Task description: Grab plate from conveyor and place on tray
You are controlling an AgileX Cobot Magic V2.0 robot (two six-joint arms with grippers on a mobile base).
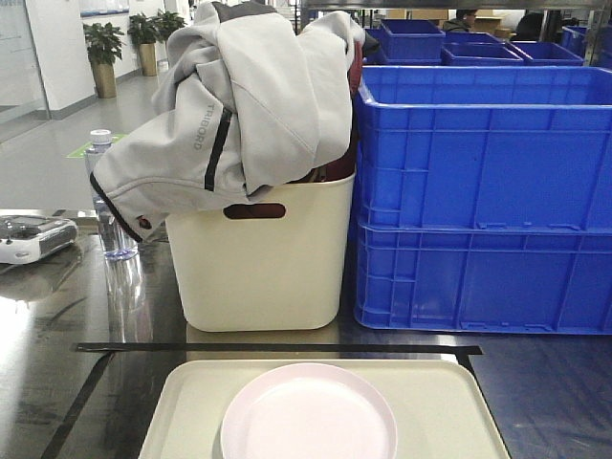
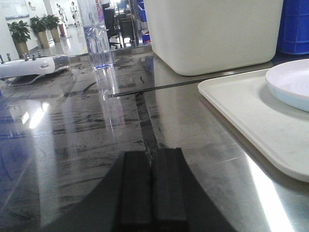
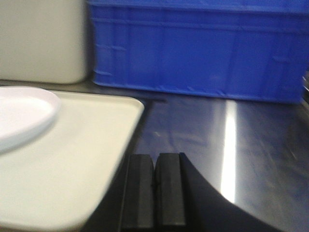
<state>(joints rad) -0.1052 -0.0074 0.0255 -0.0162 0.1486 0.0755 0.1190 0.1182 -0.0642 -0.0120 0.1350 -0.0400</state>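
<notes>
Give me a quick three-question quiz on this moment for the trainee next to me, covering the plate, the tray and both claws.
1. True or false: the plate lies on the tray.
2. Multiple choice: what stands directly behind the tray in the front view? A) a cream bin with a grey jacket draped over it, B) a cardboard box, C) a red bucket.
3. Short answer: how do the left claw and right claw stand, and does either hold anything?

Key
1. True.
2. A.
3. Both are shut with their pads pressed together, holding nothing; each sits low over the steel table beside the tray.
</notes>
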